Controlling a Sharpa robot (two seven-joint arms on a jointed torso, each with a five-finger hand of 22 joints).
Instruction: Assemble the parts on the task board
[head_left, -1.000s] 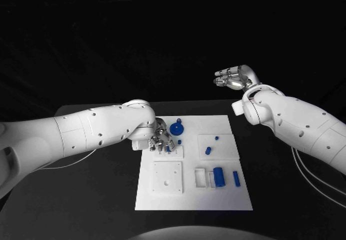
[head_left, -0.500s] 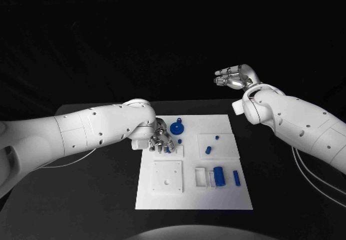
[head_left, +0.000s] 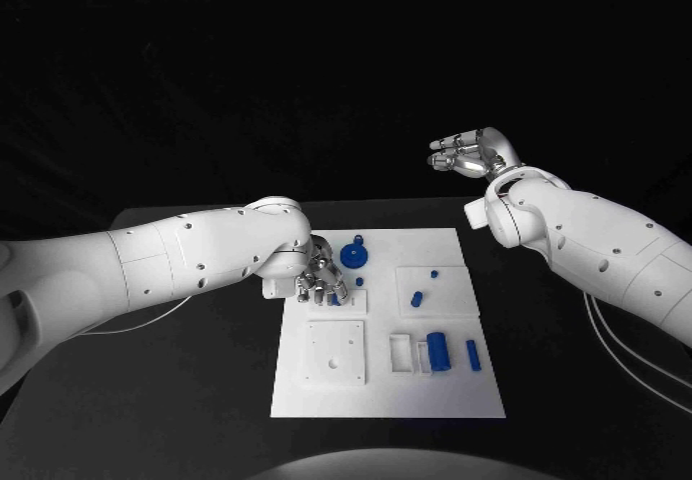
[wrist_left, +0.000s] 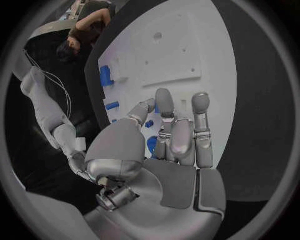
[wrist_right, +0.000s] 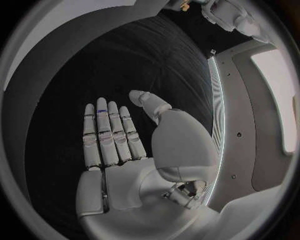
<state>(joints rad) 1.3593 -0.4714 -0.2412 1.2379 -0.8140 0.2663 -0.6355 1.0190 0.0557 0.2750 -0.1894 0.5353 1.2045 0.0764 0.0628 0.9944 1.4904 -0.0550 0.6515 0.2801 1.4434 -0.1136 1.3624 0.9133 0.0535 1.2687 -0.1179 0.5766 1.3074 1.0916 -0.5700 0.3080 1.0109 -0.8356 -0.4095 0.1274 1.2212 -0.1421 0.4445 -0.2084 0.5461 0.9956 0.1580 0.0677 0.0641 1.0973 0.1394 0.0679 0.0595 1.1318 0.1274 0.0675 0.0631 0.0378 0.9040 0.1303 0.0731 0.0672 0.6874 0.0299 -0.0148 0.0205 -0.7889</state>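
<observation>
Head view: I see task board (head_left: 389, 390) at table (head_left: 173, 400) centre. My left hand (head_left: 320, 278) down on board's far-left part, fingers pointing down around small blue part (head_left: 333, 297); can't tell if gripped. Blue disc part (head_left: 356, 258) just beside hand. Other blue parts (head_left: 437, 352) near board's right side. Right hand (head_left: 464, 155) raised well beyond board, off table.

Left wrist view: left hand (wrist_left: 178, 137) over board (wrist_left: 187, 45), fingertips (wrist_left: 165, 98) near surface, blue bits (wrist_left: 150, 123) between fingers; hold unclear.

Right wrist view: right hand (wrist_right: 119, 135) flat, fingers straight, thumb apart, holding nothing.
</observation>
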